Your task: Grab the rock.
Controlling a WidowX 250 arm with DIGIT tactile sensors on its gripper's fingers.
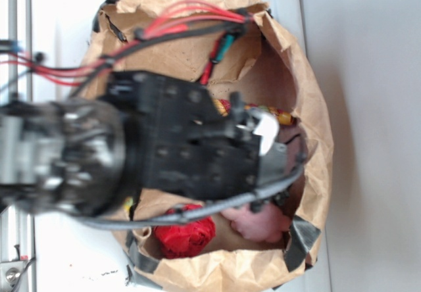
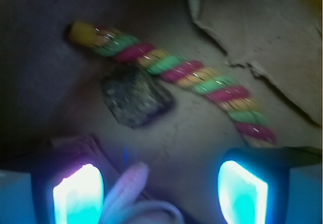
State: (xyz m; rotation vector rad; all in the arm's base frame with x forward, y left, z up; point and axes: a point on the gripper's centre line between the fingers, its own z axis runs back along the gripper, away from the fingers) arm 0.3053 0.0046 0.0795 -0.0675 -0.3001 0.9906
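In the wrist view the rock (image 2: 135, 97), a dark speckled angular lump, lies on the brown paper floor of the bag, touching a twisted rope toy (image 2: 176, 72) striped yellow, green and red. My gripper (image 2: 160, 193) is open, its two glowing pads (image 2: 79, 196) wide apart at the bottom of the frame, short of the rock. A pink plush ear (image 2: 126, 186) pokes up between the pads. In the exterior view the arm (image 1: 191, 144) reaches down into the paper bag (image 1: 316, 108) and hides the rock.
A red wrinkly ball (image 1: 185, 234) and a pink plush bunny (image 1: 260, 223) lie at the bag's near side. A torn paper flap (image 2: 262, 42) hangs at the upper right of the wrist view. The bag's walls close in all round the arm.
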